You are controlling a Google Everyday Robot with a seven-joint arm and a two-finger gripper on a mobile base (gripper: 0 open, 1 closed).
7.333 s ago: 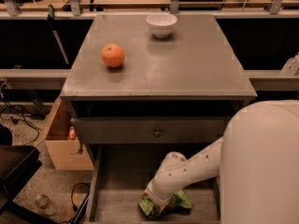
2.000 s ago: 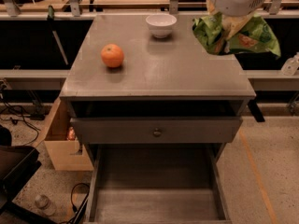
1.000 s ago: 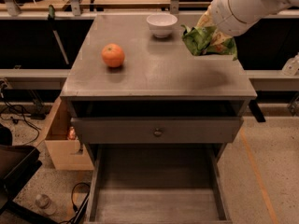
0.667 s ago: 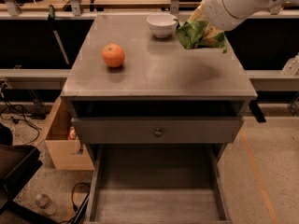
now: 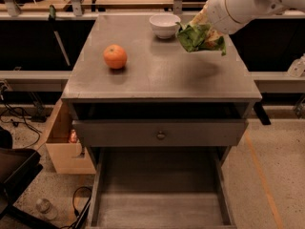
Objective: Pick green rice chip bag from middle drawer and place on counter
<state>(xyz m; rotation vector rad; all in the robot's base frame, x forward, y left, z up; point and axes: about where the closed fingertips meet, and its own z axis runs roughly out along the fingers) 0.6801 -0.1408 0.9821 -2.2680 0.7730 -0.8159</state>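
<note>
The tool (image 5: 208,24) is clamped on the green rice chip bag (image 5: 198,37), holding it in the air over the table's (image 5: 157,75) back right part. The bag's long axis runs left-right, with its left end toward the white bowl (image 5: 164,25). Two seconds ago the bag hung nearer the table's right edge.

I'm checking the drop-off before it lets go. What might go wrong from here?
The end effector holds the green rice chip bag above the counter, at its far right, beside the white bowl. Released here, the bag might knock the bowl. It might also land near the right edge and slide off.
</note>
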